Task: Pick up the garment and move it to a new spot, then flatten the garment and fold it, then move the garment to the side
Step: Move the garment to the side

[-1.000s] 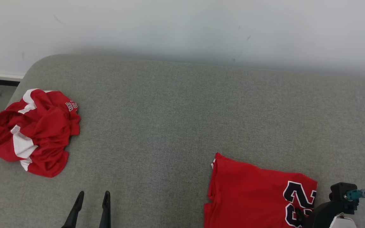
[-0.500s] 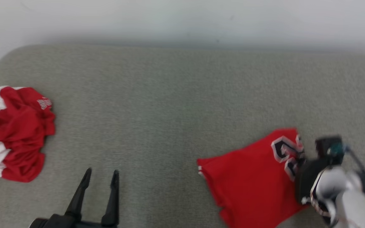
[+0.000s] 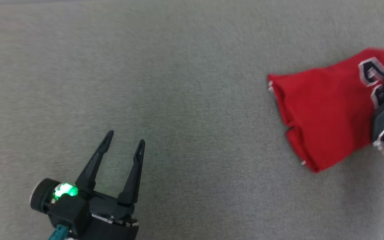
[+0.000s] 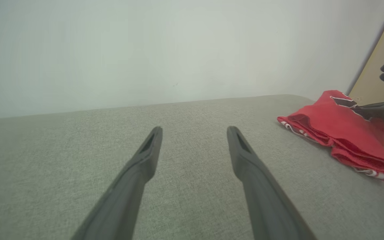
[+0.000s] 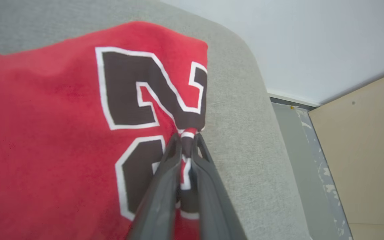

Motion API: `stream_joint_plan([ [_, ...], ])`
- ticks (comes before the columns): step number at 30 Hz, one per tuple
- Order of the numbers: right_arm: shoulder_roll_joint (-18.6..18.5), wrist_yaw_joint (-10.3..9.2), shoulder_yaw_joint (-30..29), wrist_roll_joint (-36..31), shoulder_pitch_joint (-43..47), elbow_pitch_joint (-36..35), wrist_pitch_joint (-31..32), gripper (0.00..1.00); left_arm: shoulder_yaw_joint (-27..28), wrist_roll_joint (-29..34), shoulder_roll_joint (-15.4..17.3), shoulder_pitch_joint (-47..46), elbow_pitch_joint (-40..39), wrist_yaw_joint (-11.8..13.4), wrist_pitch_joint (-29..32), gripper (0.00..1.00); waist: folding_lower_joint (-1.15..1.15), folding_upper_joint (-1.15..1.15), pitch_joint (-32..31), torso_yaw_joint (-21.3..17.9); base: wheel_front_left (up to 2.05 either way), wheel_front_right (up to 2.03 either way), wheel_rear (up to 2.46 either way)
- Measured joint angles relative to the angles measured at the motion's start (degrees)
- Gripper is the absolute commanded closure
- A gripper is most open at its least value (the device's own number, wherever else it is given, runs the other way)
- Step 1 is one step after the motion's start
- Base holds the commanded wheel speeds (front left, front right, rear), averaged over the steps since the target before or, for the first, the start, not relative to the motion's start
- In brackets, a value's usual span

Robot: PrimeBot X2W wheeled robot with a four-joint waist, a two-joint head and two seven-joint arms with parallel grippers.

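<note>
The right gripper (image 5: 188, 136) pinches the numbered edge of the folded red garment (image 3: 325, 110) lying far right on the grey cushion (image 3: 185, 83), while the left gripper (image 3: 126, 138) hovers spread wide, empty

Looks like a robot test room dressed up as a bit of home. A broad grey fabric cushion (image 3: 178, 100), like a sofa seat or mattress, runs up to a plain white wall (image 4: 145, 50). Past its rounded end are a paint-flecked grey floor (image 5: 298, 150), a dark skirting strip (image 5: 292, 101) and a raw beige board (image 5: 362, 150). A folded red jersey (image 3: 325, 110) lies on the cushion, and the robot's left gripper (image 3: 126, 137) hangs over the fabric.
</note>
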Motion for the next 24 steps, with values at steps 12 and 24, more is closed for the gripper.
stream_joint_plan([
  [12,-5.71,0.00,-5.36,-9.01,-7.77,5.43,-18.38,1.00,-1.00,1.94,3.14,-1.86,-5.06,0.01,1.77,0.00,0.00,-0.01,9.79,-5.95,0.00,0.00,0.00],
  [24,-3.39,0.00,-10.33,-14.39,-8.07,6.15,-21.32,0.00,-1.82,1.04,2.02,-1.85,-2.68,0.36,0.71,0.00,-0.01,-0.02,10.27,-5.52,0.00,0.00,0.00],
])
